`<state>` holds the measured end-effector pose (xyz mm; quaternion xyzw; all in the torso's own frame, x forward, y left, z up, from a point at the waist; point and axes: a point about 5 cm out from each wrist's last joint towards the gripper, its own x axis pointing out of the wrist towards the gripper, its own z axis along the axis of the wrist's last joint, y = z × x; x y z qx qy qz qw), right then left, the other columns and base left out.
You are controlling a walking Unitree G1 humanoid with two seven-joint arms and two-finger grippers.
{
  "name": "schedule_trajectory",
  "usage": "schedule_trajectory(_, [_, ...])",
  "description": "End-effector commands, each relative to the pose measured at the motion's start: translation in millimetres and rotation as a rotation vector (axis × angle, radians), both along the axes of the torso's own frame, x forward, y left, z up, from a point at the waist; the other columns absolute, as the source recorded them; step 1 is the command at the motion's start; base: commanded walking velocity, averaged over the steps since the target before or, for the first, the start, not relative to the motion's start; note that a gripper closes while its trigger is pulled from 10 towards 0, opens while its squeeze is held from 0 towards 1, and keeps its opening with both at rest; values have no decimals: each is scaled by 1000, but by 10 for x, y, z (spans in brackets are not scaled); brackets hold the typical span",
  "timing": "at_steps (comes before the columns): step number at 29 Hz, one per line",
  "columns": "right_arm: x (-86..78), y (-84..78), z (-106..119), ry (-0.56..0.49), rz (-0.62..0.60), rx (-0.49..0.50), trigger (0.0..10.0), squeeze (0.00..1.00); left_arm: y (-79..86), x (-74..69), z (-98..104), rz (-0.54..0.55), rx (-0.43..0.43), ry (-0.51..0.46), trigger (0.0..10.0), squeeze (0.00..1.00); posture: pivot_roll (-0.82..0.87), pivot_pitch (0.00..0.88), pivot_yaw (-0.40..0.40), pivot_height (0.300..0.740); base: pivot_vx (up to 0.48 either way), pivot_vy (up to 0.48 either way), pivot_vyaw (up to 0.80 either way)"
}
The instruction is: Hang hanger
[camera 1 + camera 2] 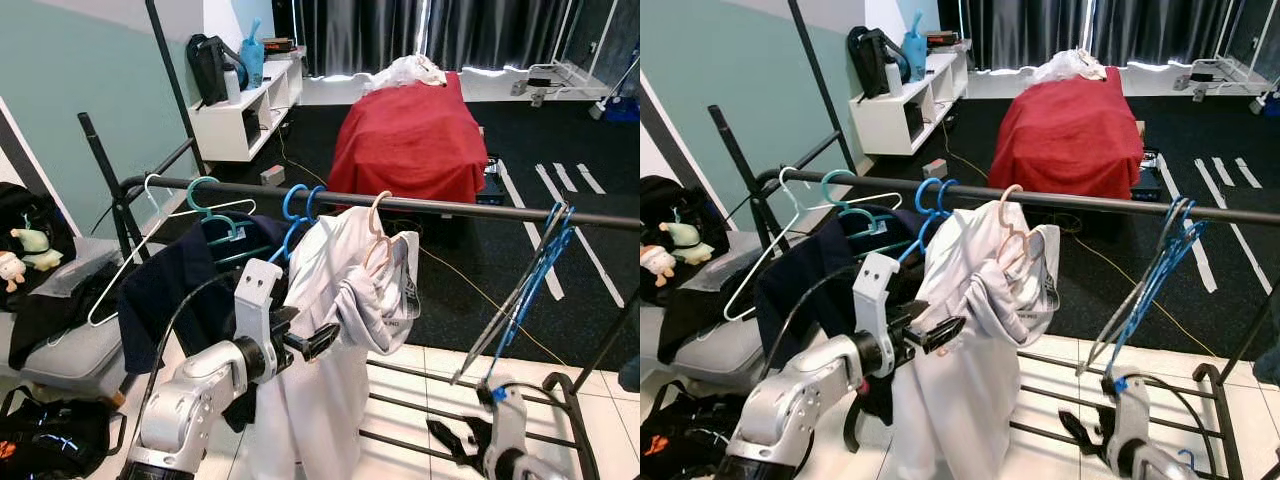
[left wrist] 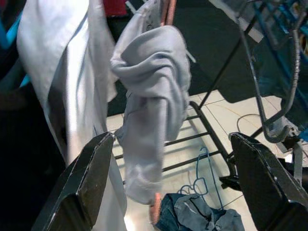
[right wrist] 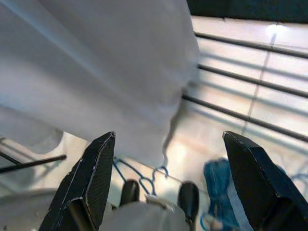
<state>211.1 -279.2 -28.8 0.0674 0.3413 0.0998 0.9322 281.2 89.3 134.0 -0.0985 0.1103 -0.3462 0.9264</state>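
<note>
Pink curved hanger (image 1: 378, 232) bears crumpled white cloth (image 1: 345, 300); both hands (image 2: 168, 187) (image 3: 166, 178) gape empty.

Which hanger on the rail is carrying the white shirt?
The pink hanger mid-rail carries the white shirt; the white hanger hangs bare and the blue hangers beside it carry clothes.

The left arm (image 1: 190, 400) is raised and bent at the elbow, and the left gripper (image 1: 318, 340) is held forward with its fingers spread wide. The right gripper (image 1: 455, 440) is kept low, fingers parted, and nothing is held between them.
</note>
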Motion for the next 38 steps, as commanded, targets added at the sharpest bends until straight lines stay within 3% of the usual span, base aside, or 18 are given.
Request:
schedule_trajectory(1, [-27,18,-34,21,-14,12,10000,0,4,3,5,-21,9,-9,10000,0,-135,0,63,710,0,0,0])
schedule_trajectory(8, [-38,19,-47,-9,-116,82,10000,0,-35,-33,-7,-68,53,-33,10000,0,-135,0,66,710,0,0,0])
schedule_trajectory(9, [-51,35,-64,-22,-164,120,10000,0,-35,-38,-27,-70,115,-68,10000,0,-128,0,69,710,0,0,0])
schedule_trajectory(10, [-51,35,-64,-22,-164,120,10000,0,-35,-38,-27,-70,115,-68,10000,0,-128,0,69,710,0,0,0])
schedule_trajectory(11, [-72,120,-103,-51,-207,175,10000,0,-18,-3,-21,-43,195,-134,10000,0,-130,0,75,710,0,0,0])
schedule_trajectory(14, [-90,225,-147,-66,-221,204,10000,0,-15,31,0,-26,258,-197,10000,0,-133,0,80,710,0,0,0])
schedule_trajectory(16, [-102,351,-188,-78,-224,230,10000,0,-59,74,49,-22,340,-300,10000,0,-139,0,85,710,0,0,0])
schedule_trajectory(21, [-78,370,-178,-84,-216,236,10000,0,-156,87,67,-38,359,-340,10000,0,-141,0,90,710,0,0,0])
schedule_trajectory(26, [-31,358,-138,-117,-212,226,10000,0,-304,15,77,-112,262,-288,10000,0,-137,0,90,710,0,0,0])
schedule_trajectory(29, [74,408,-30,-237,-224,364,10000,0,-337,-8,61,-127,238,-285,10000,0,-137,0,90,710,0,0,0])
schedule_trajectory(34, [228,482,136,-355,-154,488,10000,0,-332,-1,59,-121,239,-288,10000,0,-133,0,100,710,0,0,0])
schedule_trajectory(36, [436,541,397,-469,-79,599,10000,0,-314,22,64,-113,243,-293,10000,0,-130,0,100,710,0,0,0])
schedule_trajectory(38, [505,584,511,-499,-44,647,10000,0,-307,32,66,-109,244,-293,10000,0,-130,0,100,710,0,0,0])
